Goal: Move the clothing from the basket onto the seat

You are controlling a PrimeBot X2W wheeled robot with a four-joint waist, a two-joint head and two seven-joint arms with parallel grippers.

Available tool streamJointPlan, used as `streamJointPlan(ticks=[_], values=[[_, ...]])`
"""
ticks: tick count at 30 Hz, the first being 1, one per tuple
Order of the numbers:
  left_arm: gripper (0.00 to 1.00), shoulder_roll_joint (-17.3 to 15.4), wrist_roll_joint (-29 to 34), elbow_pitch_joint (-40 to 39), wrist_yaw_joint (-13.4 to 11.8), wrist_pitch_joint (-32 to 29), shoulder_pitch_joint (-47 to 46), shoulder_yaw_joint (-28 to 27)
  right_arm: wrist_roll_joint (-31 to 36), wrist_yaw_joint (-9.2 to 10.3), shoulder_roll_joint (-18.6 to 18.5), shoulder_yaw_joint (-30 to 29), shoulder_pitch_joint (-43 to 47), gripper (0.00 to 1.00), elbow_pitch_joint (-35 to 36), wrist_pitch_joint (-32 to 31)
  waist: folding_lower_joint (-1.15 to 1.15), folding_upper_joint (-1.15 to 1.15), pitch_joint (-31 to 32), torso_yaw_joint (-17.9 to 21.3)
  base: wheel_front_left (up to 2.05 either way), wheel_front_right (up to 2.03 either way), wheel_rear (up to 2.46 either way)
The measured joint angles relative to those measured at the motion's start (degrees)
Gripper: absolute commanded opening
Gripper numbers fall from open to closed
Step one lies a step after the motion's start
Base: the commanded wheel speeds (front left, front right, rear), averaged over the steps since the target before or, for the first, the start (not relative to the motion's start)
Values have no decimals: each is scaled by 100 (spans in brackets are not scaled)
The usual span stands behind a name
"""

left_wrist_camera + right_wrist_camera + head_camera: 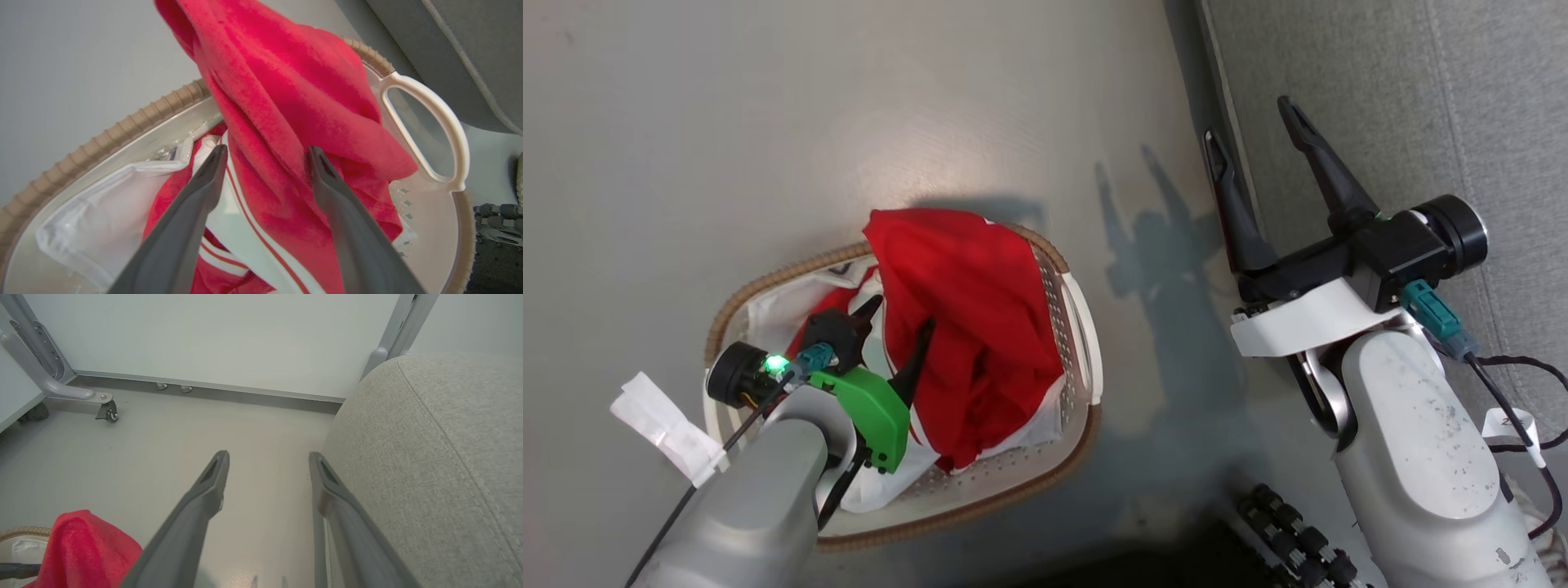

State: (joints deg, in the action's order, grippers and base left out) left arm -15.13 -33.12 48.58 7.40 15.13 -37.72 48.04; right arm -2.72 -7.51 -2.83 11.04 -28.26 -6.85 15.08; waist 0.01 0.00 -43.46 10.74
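Note:
The basket (pixel 768 282) stands on the floor, its brown rim and white handle (pixel 449 122) showing. Bright red clothing (pixel 972 327) with white stripes is heaped in it and rises above the rim. My left gripper (pixel 897 322) reaches down into the basket, open, its fingers (pixel 327 204) on either side of a fold of the red clothing (pixel 286 102). My right gripper (pixel 1250 122) hangs open and holds nothing, between the basket and the grey seat (pixel 1405 98). In the right wrist view the right gripper (pixel 268 456) points over bare floor beside the seat (pixel 429 465).
White liner cloth (pixel 94 212) lies inside the basket beside the clothing. A grey metal frame leg with a caster (pixel 106 410) stands by the far wall. Black rollers of my base (pixel 1290 523) sit at the bottom edge. Open floor lies beyond the basket.

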Motion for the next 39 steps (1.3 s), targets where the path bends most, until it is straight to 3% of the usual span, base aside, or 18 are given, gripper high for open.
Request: streamJointPlan(ticks=[12,13,14,15,25,33,39], values=[[100,-44,-673,334,1,1,-492,683,-113,0,1,-1,-47,100,92,0,0,0,-777,255,0,0,0],[92,-49,-751,355,1,1,-507,739,-129,0,-1,-1,-45,100,92,0,0,0,-803,271,0,0,0],[44,-69,-753,342,1,1,-545,837,-134,0,0,4,-43,100,91,0,0,0,-824,287,0,0,0],[2,-81,-764,327,1,1,-570,877,-134,0,2,8,-43,100,90,0,0,0,-839,295,0,0,0],[0,-178,-955,159,1,0,-576,964,-154,0,2,75,-52,100,-187,0,0,0,-560,285,0,0,0],[0,-270,-960,-58,1,0,-284,1058,-130,0,5,116,70,100,-442,1,-1,0,81,197,0,0,0],[0,-254,-883,-297,1,0,94,801,-242,0,8,145,281,100,-653,1,-1,0,693,92,0,0,0]])
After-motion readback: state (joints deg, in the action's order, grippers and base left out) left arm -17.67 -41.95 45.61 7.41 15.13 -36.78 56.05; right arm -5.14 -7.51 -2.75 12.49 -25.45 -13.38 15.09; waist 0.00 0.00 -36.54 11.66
